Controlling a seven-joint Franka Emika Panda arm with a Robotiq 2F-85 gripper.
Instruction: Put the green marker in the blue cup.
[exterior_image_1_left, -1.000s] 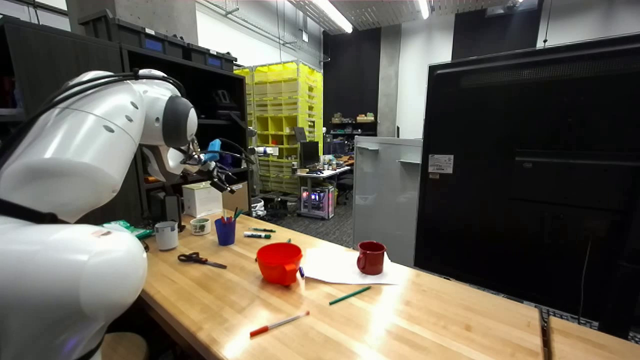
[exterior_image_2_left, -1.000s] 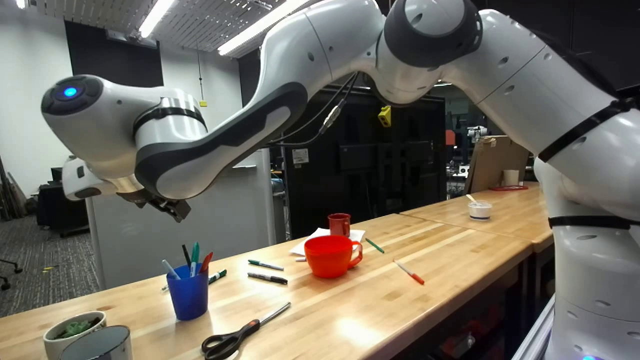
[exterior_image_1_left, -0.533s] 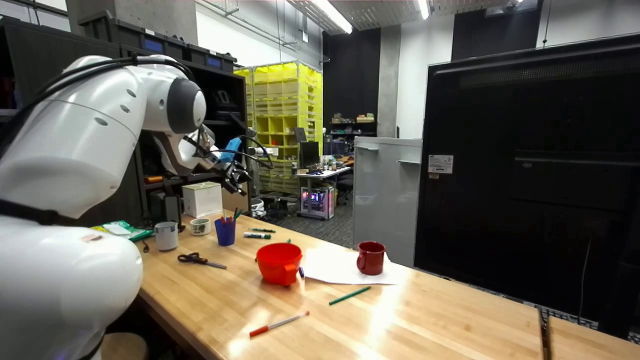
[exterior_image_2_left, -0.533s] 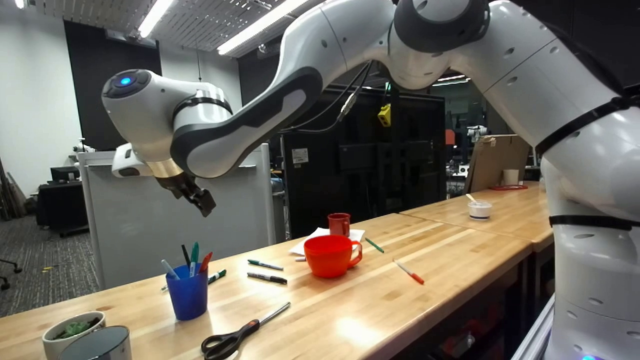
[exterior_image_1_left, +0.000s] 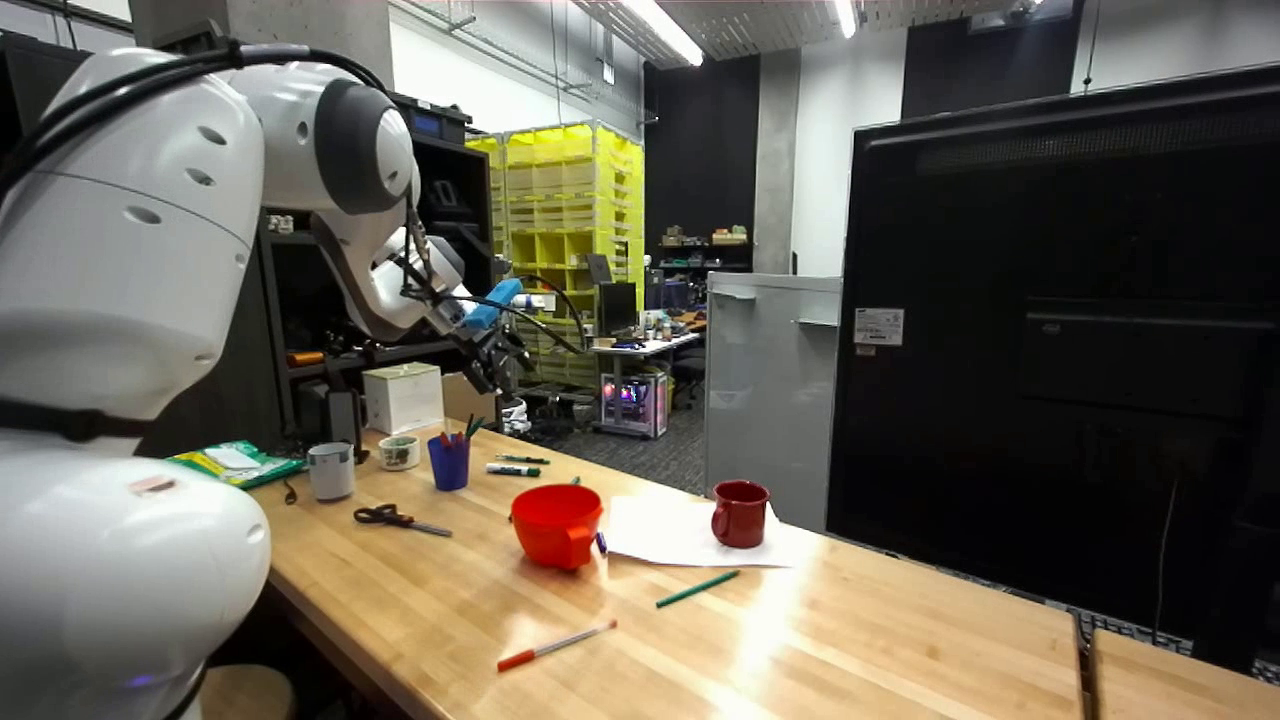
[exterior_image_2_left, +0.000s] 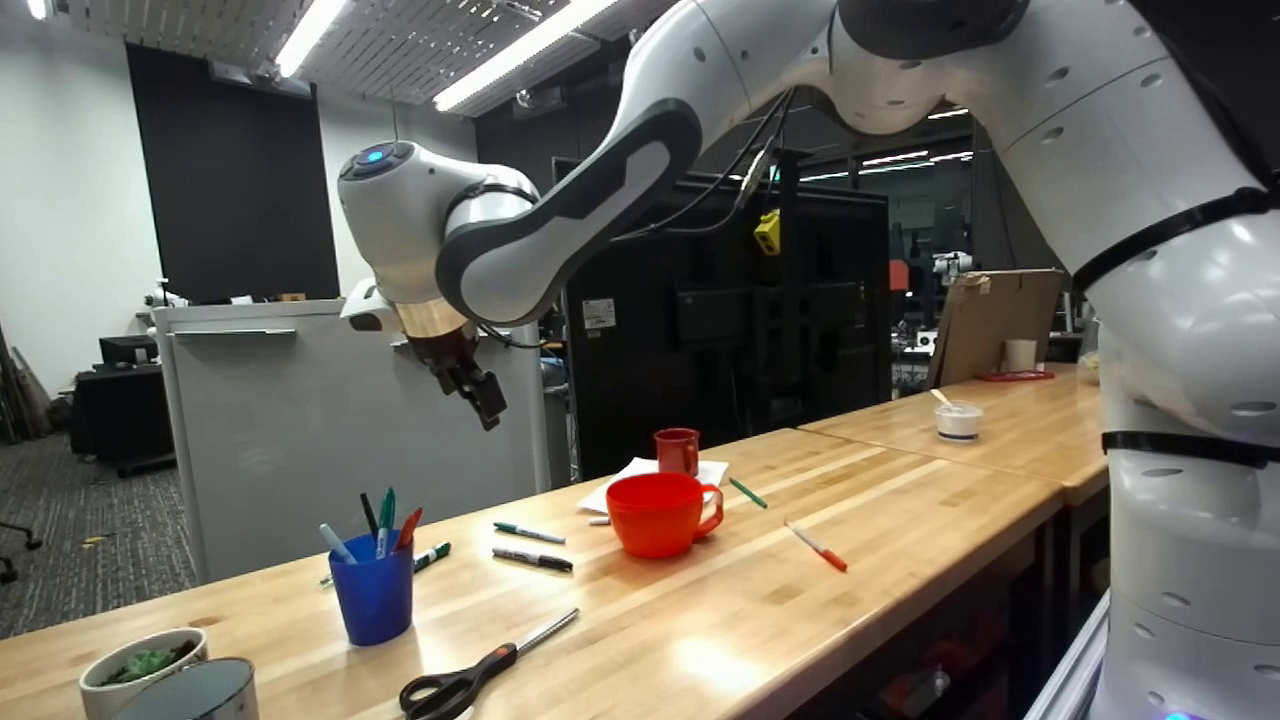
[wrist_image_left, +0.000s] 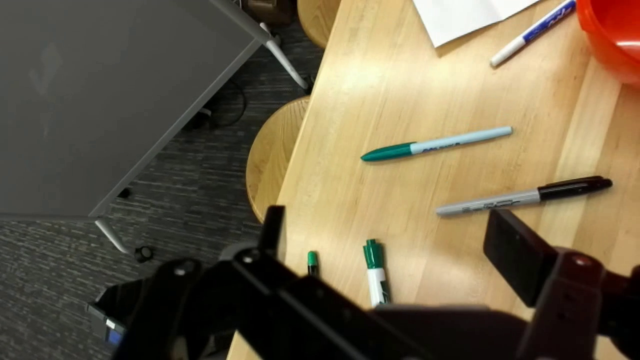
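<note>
Shifting rightward in both exterior views since the earlier frames, bringing the gripper (wrist_image_left: 390, 235) nearer the red bowl (exterior_image_1_left: 557, 525) while leaving the green marker (exterior_image_1_left: 697, 588) and the blue cup (exterior_image_2_left: 373, 592) in place. Hanging above the level of the table (exterior_image_1_left: 900, 650), angling the fingers (wrist_image_left: 520, 255) downward and holding the jaws wide apart. Showing in the wrist view, between the fingers as pictured but down on the tabletop, a white marker with a green cap (wrist_image_left: 374, 272), partly hidden by the gripper; showing higher in the same picture a gray marker with a black cap (wrist_image_left: 525, 197) and a teal-capped marker (wrist_image_left: 435, 144). Presenting the blue cup upright on the table in both exterior views, with several pens leaning inside. Locating the green marker well apart from the jaws, past the red bowl, lying flat on the bare wood near a white sheet (exterior_image_1_left: 660, 530) bearing a dark red cup (exterior_image_1_left: 740, 515). Including also, loose on the wood near the green marker, a red-capped pen (exterior_image_1_left: 555, 647) in an exterior view. Showing yellow shelving (exterior_image_1_left: 597, 200) in the far background of an exterior view.
</note>
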